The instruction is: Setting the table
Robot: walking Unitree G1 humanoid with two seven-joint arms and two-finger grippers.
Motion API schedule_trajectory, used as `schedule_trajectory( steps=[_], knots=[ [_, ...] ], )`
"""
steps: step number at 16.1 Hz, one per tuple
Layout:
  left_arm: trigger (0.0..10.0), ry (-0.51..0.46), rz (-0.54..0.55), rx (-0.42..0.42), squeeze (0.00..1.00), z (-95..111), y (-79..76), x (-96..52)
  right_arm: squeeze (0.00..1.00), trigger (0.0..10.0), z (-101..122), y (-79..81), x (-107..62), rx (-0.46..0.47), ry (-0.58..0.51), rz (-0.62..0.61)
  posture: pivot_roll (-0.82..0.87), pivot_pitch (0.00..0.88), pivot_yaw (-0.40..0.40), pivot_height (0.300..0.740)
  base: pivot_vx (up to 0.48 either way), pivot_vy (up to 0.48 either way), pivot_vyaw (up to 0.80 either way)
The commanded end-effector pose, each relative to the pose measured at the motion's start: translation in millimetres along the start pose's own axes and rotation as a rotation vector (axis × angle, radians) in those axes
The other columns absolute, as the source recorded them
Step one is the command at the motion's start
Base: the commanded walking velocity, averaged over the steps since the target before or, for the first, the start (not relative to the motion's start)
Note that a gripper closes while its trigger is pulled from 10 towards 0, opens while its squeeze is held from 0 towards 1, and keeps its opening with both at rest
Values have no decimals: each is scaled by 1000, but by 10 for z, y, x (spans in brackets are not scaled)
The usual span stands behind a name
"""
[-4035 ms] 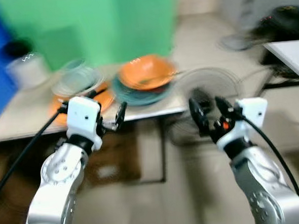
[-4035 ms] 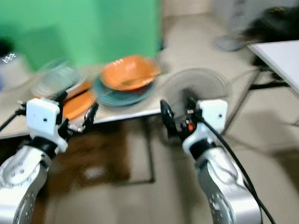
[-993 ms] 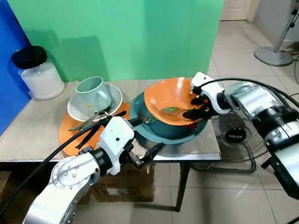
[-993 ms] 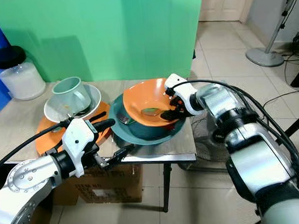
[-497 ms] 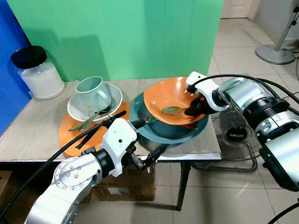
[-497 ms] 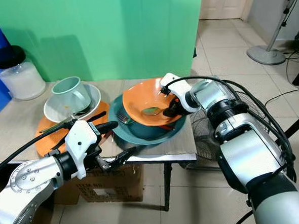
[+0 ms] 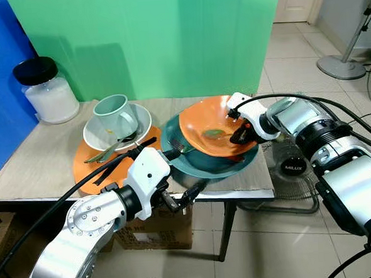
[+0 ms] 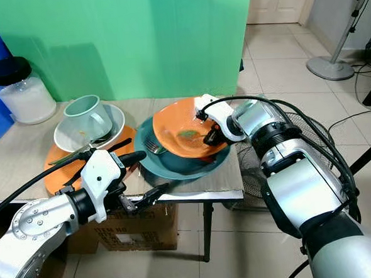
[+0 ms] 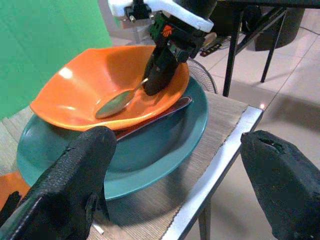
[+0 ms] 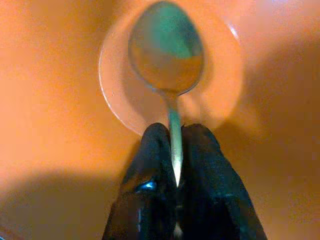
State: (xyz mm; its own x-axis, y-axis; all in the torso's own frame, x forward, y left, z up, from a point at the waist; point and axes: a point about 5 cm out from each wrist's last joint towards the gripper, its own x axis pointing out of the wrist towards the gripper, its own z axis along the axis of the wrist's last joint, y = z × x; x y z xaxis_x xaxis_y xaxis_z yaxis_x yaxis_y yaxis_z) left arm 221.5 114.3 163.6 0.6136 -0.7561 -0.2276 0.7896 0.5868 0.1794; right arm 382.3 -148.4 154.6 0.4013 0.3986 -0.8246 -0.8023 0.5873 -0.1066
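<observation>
Inside the orange bowl (image 7: 211, 132), stacked on the teal plate (image 7: 206, 166), the right gripper (image 10: 172, 165) is pinching the spoon (image 10: 167, 57) by its handle; the left gripper (image 7: 175, 177) is hovering open by the table (image 7: 36, 167) edge. Judging by the piled dishes, setting is barely beginning

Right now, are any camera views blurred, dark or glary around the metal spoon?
Both eye views are sharp and evenly lit. The right wrist view is dim and slightly soft, yet the metal spoon reads clearly in the right gripper. The left wrist view shows a small glare spot on the orange bowl.
</observation>
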Motion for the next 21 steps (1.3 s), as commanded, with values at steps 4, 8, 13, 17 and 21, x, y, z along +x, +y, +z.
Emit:
schedule_trajectory(
  steps=[4,8,13,17,21],
  knots=[
    [10000,-5,-6,22,0,33,-16,-2,0,0,55,0,-13,-18,0,-5,36,35,30,740,0,0,0],
    [10000,-12,3,38,0,40,12,20,0,0,178,-99,-164,45,-129,-45,29,29,39,740,0,0,0],
    [10000,-61,58,55,0,109,81,80,0,0,305,-175,-444,144,-406,-95,28,16,38,740,0,0,0],
    [10000,-83,251,32,0,138,223,225,0,0,203,-18,-858,277,-841,-275,30,16,33,740,0,0,0],
    [10000,-153,341,22,0,210,246,286,0,0,-311,375,-1159,481,-1073,-568,14,29,52,740,0,0,0]
  ],
)
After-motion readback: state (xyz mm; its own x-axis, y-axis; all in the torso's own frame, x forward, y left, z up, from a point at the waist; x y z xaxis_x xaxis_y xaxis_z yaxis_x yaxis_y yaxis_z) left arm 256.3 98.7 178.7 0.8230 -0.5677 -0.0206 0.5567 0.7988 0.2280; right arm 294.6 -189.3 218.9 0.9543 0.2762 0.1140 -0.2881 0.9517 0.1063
